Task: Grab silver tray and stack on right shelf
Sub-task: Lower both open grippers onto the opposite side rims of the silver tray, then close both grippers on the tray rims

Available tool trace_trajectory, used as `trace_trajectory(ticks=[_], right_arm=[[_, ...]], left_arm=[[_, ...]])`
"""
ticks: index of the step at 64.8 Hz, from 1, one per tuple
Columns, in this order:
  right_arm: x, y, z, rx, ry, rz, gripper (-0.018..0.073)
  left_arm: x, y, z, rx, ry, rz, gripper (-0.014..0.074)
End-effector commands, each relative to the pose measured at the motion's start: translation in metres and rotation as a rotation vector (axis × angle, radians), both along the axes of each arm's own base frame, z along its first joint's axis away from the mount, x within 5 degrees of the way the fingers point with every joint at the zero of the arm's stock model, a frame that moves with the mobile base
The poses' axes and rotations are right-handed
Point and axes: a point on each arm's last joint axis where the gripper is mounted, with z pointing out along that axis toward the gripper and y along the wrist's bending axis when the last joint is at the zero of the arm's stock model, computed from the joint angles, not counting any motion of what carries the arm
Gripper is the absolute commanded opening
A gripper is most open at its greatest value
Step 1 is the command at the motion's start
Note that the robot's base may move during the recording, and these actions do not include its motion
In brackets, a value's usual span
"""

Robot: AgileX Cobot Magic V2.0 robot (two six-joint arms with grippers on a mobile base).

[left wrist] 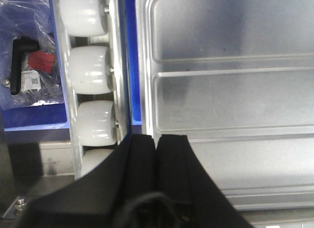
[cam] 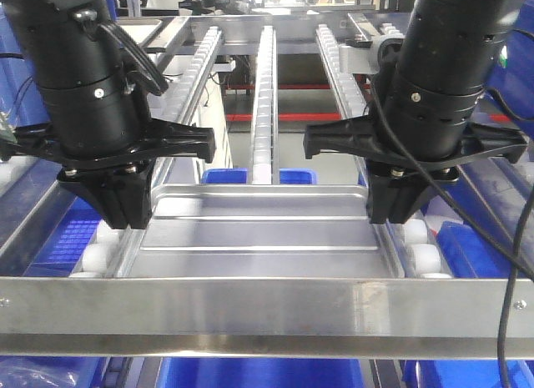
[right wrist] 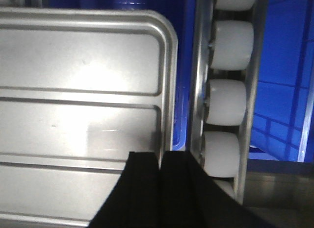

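Tray (cam: 259, 238) at shelf (cam: 265, 88), just behind front bar (cam: 267, 303). Left gripper (left wrist: 157, 139) and right gripper (right wrist: 160, 159) clamp tray rims. Left to do, likely: settle, release.

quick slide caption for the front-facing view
Left gripper and right gripper clamp opposite rims of the silver tray, between the roller rack's side rails.

Blue plastic bins (cam: 259, 373) underneath; red floor stripe (cam: 300, 117) beyond; bagged black handle (left wrist: 17, 66) in one bin.
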Motion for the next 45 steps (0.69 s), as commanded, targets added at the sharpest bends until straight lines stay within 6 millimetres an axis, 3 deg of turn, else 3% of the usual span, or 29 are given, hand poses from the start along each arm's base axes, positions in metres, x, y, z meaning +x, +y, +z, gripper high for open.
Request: trace_trajectory(ticks=[1,11,21,35,45], right_arm=[[0.004,0.001,0.024,0.039,-0.087,0.006,0.0074],[0.004,0.002,0.025,0.046,-0.096,0.007,0.011],[0.006,0.003,0.026,0.065,-0.121,0.011,0.0242],[0.009,0.002,0.027,0.081,-0.136,-0.004,0.0396],[0.014,-0.003,0.02,0.075,-0.125,-0.023,0.0396]], left_arm=[[0.001,-0.003,0.024,-0.045,-0.077,-0.017,-0.0091],[0.004,-0.003,0.025,-0.026,-0.107,-0.037,-0.0091],[0.006,-0.002,0.026,-0.029,-0.128,-0.042,-0.0079],[0.01,-0.004,0.021,-0.033,-0.142,-0.05,0.0278],[0.012,-0.006,0.01,-0.007,-0.12,-0.055,0.0238]])
